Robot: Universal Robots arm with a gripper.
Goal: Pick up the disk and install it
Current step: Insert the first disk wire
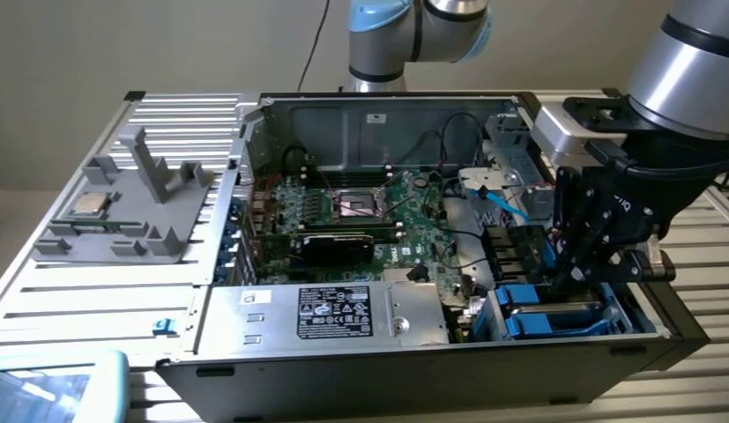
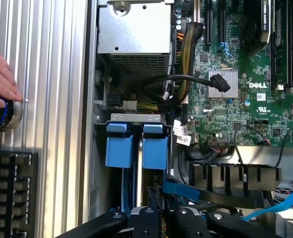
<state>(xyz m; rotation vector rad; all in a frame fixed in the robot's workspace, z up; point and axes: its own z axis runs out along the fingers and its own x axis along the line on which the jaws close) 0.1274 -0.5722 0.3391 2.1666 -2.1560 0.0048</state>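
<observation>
The disk [image 1: 553,310] lies low in the drive bay at the front corner of the open computer case, on the exterior view's right. Its blue carrier frames a silver top. My gripper [image 1: 572,280] reaches down into that bay, its black fingers drawn close together on the far end of the carrier. In the wrist view the disk's two blue end tabs [image 2: 153,146] stand side by side in the metal bay. A blue rail runs from them back to my gripper [image 2: 156,218]. The fingertips themselves are hidden.
The motherboard [image 1: 364,211] and a silver power supply box [image 1: 340,313] fill the case beside the bay, with black and blue cables [image 1: 505,198] close by. A grey fixture [image 1: 129,203] holding a small chip sits on the exterior view's left. A hand [image 2: 0,74] rests near a keyboard [image 2: 10,193].
</observation>
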